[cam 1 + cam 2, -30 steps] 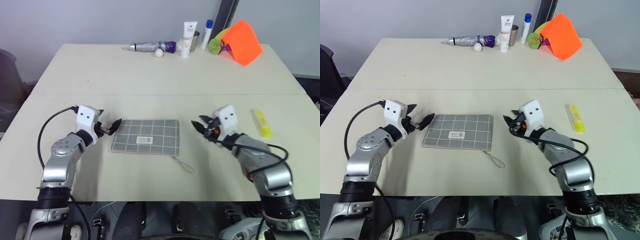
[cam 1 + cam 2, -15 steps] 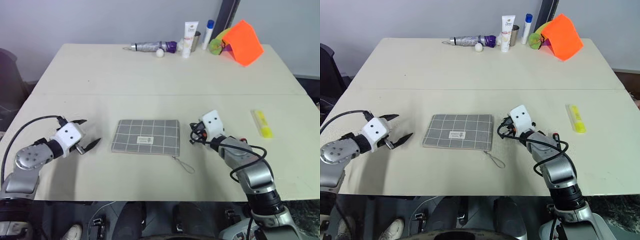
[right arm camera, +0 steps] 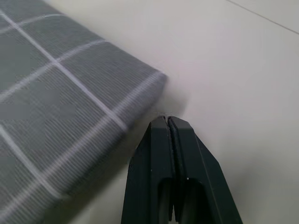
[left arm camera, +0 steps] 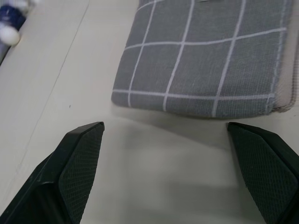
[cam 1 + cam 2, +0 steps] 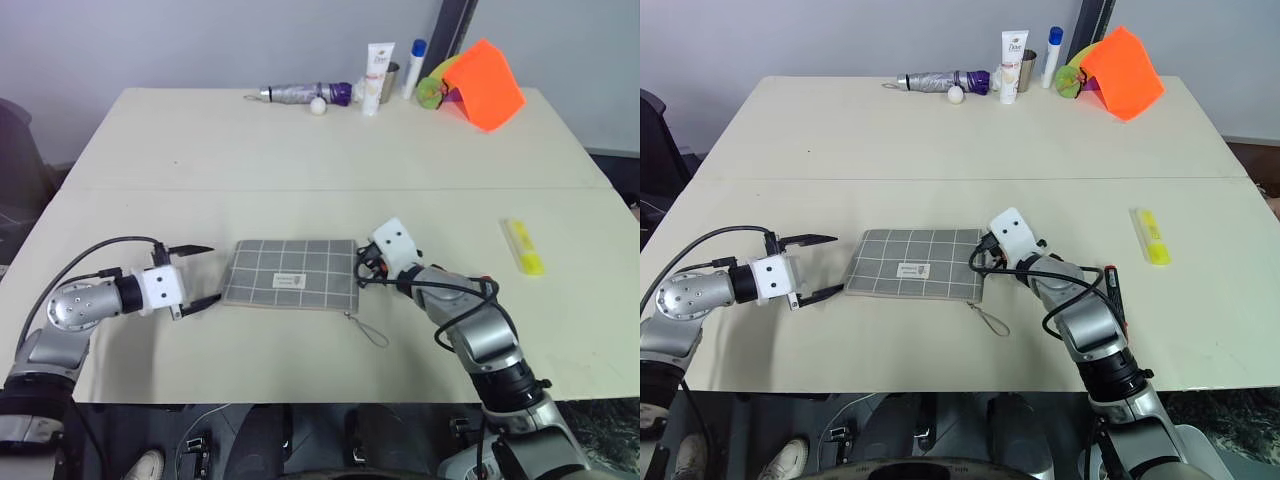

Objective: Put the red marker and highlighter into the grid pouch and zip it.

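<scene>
the grid pouch [image 5: 291, 274] lies flat mid-desk, zipper shut; my left hand [image 5: 194, 274] gapes wide at its left edge, my right hand [image 3: 169, 127] is pinched empty at its right corner; i should pin one end, then catch the cord pull [image 5: 367, 331].

My pouch [image 4: 210, 70] here is woven grey cloth, matt and finely ribbed. Table [image 5: 300, 160] is smooth, matt cream. My finger pads [image 4: 79, 168] are black plastic, cross-hatched. The highlighter [image 5: 523, 246] is glossy yellow plastic.
</scene>
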`<state>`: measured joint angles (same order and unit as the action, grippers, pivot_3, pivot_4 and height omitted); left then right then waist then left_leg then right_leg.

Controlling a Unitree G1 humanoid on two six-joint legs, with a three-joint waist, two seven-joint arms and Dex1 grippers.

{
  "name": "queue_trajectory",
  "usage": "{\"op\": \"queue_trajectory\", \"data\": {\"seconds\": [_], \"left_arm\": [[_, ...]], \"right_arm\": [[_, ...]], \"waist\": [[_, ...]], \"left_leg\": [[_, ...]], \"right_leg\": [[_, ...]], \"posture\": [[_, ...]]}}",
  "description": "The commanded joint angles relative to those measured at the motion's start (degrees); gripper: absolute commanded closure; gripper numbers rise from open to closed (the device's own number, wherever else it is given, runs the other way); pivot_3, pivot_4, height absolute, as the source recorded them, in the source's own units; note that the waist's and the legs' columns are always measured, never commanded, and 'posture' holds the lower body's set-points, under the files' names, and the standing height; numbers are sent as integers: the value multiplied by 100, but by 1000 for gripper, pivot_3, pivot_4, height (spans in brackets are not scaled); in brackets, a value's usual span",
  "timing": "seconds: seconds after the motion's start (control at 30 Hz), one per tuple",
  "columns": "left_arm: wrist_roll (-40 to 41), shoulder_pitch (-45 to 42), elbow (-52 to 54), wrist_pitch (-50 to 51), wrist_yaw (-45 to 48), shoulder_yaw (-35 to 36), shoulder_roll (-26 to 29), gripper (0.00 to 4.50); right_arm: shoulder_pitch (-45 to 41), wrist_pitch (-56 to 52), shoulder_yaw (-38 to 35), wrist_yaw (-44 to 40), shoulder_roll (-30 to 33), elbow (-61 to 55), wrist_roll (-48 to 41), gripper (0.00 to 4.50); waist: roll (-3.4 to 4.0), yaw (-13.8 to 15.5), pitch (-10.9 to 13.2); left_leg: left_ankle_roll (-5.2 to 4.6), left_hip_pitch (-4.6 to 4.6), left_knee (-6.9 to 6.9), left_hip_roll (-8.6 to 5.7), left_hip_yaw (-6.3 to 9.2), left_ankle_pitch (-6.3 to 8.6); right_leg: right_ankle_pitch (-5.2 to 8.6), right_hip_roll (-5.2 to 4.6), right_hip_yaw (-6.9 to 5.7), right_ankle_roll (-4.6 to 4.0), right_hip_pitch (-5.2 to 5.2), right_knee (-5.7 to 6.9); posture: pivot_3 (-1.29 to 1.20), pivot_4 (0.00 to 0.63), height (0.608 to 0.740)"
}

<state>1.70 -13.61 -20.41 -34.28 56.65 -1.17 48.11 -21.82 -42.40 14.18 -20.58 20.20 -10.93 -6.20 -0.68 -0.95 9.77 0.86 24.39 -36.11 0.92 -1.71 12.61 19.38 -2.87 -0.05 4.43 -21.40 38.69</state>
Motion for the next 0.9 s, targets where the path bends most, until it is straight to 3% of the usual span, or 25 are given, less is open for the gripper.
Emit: {"op": "queue_trajectory", "data": {"seconds": [0.03,0.43,0.83,0.9], "left_arm": [[-145,-58,-262,-426,248,-343,-50,0],[194,-338,-415,-1199,600,-683,-242,0],[900,322,582,-168,841,-625,-210,0],[1039,419,720,43,824,-566,-236,807]], "right_arm": [[-191,-21,154,-120,-75,-14,95,4435],[-626,-86,613,-364,-323,267,326,4435],[-755,-135,533,-334,-496,686,528,4435],[-770,-99,470,-317,-496,726,557,4500]], "waist": [[0,1,0],[-1,10,0],[-2,-25,-1],[-2,-28,-1]], "left_leg": [[0,0,0,0,0,0],[-5,0,-8,-1,-3,1],[-5,-6,-13,0,-2,1],[-5,-7,-13,0,-2,1]], "right_leg": [[0,0,0,0,0,0],[-1,5,-3,3,3,6],[0,6,-2,2,0,28],[0,6,-2,2,0,28]], "posture": [[0,150,740],[0,150,740],[0,150,740],[0,150,740]]}}
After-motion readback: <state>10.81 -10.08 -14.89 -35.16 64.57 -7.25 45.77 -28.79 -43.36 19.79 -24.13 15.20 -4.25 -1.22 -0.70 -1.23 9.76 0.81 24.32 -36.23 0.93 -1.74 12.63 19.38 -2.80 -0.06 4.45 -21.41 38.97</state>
